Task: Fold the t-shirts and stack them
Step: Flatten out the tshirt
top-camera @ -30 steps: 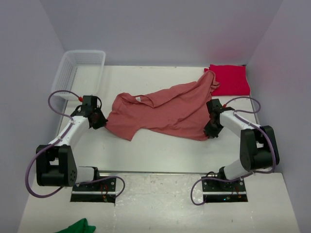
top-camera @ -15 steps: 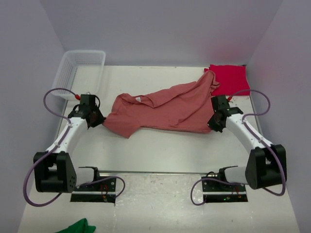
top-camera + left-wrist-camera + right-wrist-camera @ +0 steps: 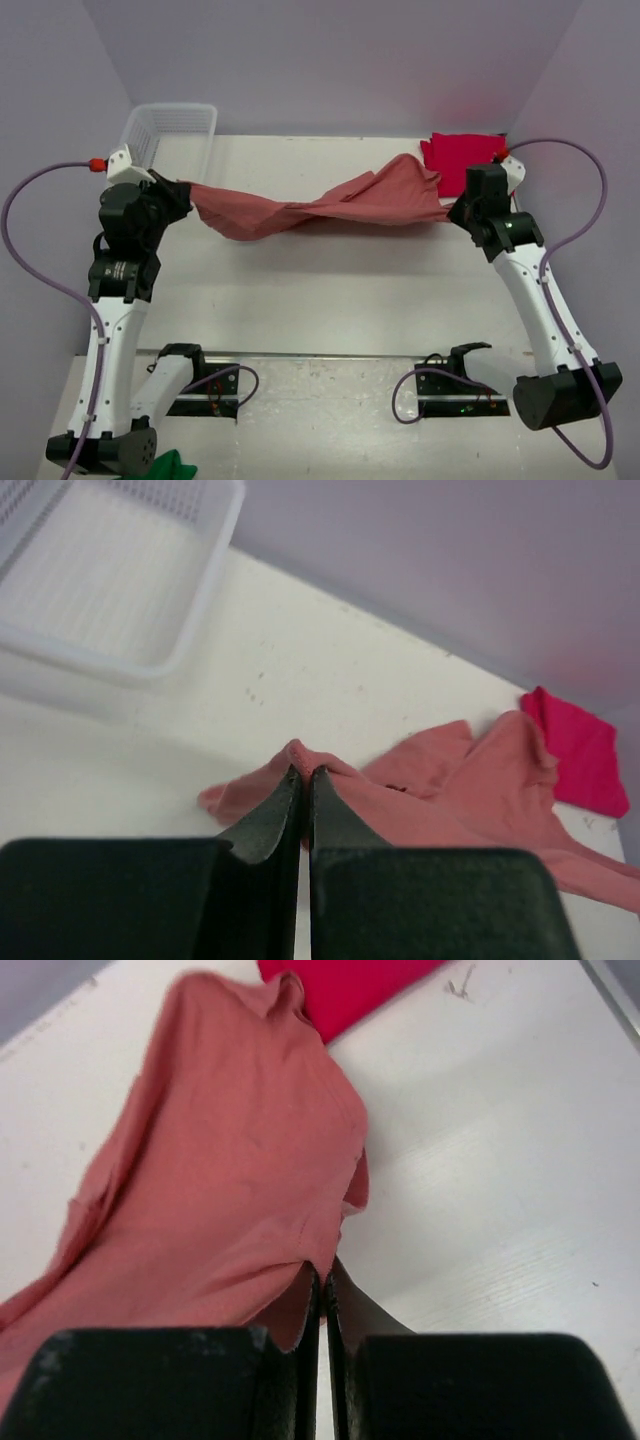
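Down at the near edge a green cloth (image 3: 160, 468) sits out of play. Over the counter (image 3: 330, 300), the left arm (image 3: 112, 330) has its jaws clamped on one end of the salmon t-shirt (image 3: 320, 208) and the right arm (image 3: 535, 290) has its jaws clamped on the other. The shirt hangs stretched and twisted between them (no fold yet). At the back right, the crimson t-shirt (image 3: 465, 160) looks folded, so I'd say one done, and this one to flatten, fold and stack.

Lighting even, bright and diffuse from above, no glare on the white surface (image 3: 330, 290), only a faint soft shadow under the salmon shirt (image 3: 300, 212); top view sharp, both wrist views softer, the basket (image 3: 110, 570) and nearest foreground out of focus.
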`<state>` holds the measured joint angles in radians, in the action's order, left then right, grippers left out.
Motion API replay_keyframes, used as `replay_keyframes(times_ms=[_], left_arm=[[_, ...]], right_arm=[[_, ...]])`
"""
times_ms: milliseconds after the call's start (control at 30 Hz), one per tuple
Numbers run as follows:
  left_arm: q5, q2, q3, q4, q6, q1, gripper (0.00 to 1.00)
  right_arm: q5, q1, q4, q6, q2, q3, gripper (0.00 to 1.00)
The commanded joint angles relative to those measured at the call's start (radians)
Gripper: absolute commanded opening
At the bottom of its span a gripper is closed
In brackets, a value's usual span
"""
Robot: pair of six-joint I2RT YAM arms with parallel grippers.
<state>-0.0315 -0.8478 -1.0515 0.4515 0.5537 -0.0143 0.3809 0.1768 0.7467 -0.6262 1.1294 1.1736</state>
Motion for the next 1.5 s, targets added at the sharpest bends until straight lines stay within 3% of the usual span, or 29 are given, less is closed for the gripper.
replay_keyframes(times_ms=[0, 167, 400, 767, 900, 1133, 1467], left_arm=[[0.079, 0.038, -0.152, -0.103, -0.072, 0.007, 0.0], [0.201, 0.043, -0.367, -0.106, -0.113, 0.008, 0.0], [0.384, 0.038, -0.639, -0.102, -0.169, 0.004, 0.0], [0.43, -0.137, -1.166, 0.016, -0.19, 0.002, 0.0], [0.397, -0.232, -1.223, 0.032, -0.201, 0.002, 0.0], [0.387, -0.326, -1.128, -0.063, -0.216, 0.002, 0.0], [0.409, -0.379, -1.268, -0.042, -0.241, 0.002, 0.0]], right_arm=[[0.046, 0.016, -0.035, 0.054, -0.075, 0.127, 0.0], [0.044, 0.05, 0.017, 0.146, -0.111, 0.326, 0.0], [0.023, 0.142, 0.192, 0.29, -0.151, 0.726, 0.0], [-0.089, 0.145, 0.29, 0.43, -0.066, 1.231, 0.0], [-0.053, 0.145, 0.27, 0.462, -0.033, 1.236, 0.0], [0.03, 0.145, 0.195, 0.519, 0.038, 1.19, 0.0], [-0.022, 0.145, 0.214, 0.527, 0.076, 1.243, 0.0]])
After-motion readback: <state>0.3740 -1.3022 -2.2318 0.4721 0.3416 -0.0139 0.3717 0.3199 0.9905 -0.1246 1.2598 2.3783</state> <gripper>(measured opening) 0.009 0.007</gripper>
